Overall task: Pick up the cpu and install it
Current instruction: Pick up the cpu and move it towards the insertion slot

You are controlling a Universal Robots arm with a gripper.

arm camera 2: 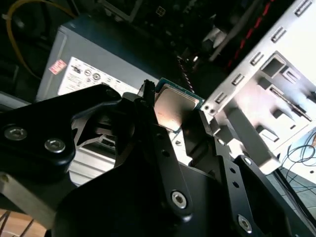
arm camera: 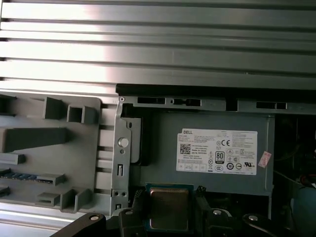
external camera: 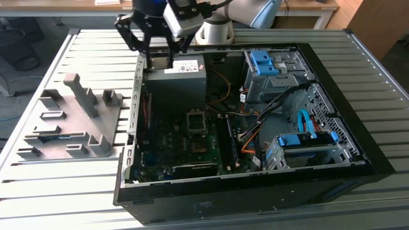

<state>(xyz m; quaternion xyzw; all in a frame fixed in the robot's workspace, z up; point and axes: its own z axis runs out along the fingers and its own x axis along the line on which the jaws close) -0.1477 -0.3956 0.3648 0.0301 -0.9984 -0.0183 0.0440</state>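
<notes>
- The jaws are clamped on the cpu [arm camera: 169, 207]. Both wrist views show black fingers [arm camera 2: 148, 123] pressing on two opposite edges of it, its dull metal face clear between them.
- The second wrist view looks along the jaws. The chip's green-edged corner sticks out past the fingertips, and a yellow cable [arm camera 2: 15, 29] loops well beyond.
- The first wrist view shows the grey metal box [arm camera: 212, 153] with its white label [arm camera: 217, 157] directly beyond the jaws. A grey holder tray [arm camera: 49, 148] lies off to one side, and the slatted counter [arm camera: 158, 44] lies further out.
- The exterior view takes in the whole open computer case [external camera: 357, 158]. The cpu [external camera: 160, 62] hangs in the jaws above the box at the case's far corner.
- On the motherboard [external camera: 185, 148], a square socket frame [external camera: 195, 120] sits well apart from the jaws, deeper inside the case.
- The arm [external camera: 217, 29] reaches in from the far edge of the counter, wrist bent so the jaws point down over the box.
</notes>
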